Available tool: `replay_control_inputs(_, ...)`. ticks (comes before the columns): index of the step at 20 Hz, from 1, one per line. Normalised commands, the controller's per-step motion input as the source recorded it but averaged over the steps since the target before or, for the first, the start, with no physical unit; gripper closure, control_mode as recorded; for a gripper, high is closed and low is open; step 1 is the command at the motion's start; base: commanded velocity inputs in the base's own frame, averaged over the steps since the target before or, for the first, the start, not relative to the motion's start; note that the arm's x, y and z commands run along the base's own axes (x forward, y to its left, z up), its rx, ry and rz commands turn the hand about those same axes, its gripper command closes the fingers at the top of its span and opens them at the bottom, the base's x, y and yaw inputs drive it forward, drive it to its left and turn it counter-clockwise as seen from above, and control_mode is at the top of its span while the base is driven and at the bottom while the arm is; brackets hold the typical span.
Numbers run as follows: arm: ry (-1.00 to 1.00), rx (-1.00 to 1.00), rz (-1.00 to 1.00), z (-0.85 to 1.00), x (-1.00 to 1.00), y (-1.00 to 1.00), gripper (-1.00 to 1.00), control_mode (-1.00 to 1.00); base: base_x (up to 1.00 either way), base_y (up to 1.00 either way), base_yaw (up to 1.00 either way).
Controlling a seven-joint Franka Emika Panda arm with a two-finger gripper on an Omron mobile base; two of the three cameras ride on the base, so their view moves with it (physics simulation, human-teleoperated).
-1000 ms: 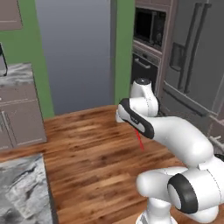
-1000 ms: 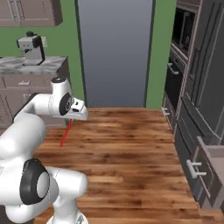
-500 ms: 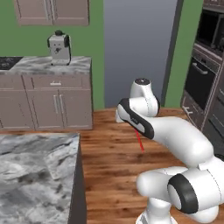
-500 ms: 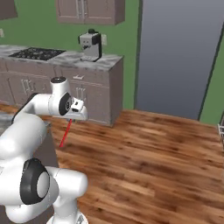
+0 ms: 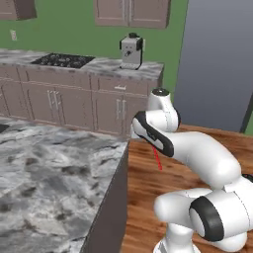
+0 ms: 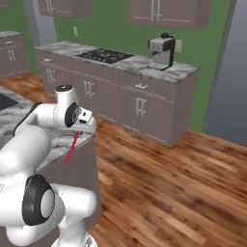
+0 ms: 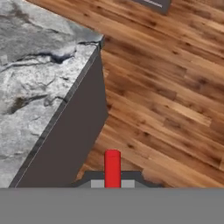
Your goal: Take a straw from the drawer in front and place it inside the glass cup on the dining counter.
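You've got the straw (image 5: 157, 158) clamped in the closed tool (image 7: 113, 183) beside the dining surface (image 5: 49, 168), so reaching the cup and the drop into it are left.

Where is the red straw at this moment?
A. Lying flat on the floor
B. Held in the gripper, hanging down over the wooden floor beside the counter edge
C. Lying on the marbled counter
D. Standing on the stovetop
B: the gripper is shut on the straw, which hangs below it off the edge of the marbled counter, above the wooden floor.
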Motion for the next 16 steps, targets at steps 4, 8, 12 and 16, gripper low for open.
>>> replay_control_inputs(4, 0.00, 0.00, 0.00, 0.00, 0.00, 0.00, 1.00, 1.00, 0.00, -0.02, 0.53)
replay_control_inputs(8, 0.00, 0.00, 0.00, 0.00, 0.00, 0.00, 1.00, 1.00, 0.00, -0.02, 0.53)
replay_control_inputs(12, 0.00, 0.00, 0.00, 0.00, 0.00, 0.00, 1.00, 1.00, 0.00, -0.03, 0.53)
replay_control_inputs(16, 0.00, 0.00, 0.00, 0.00, 0.00, 0.00, 1.00, 1.00, 0.00, -0.01, 0.53)
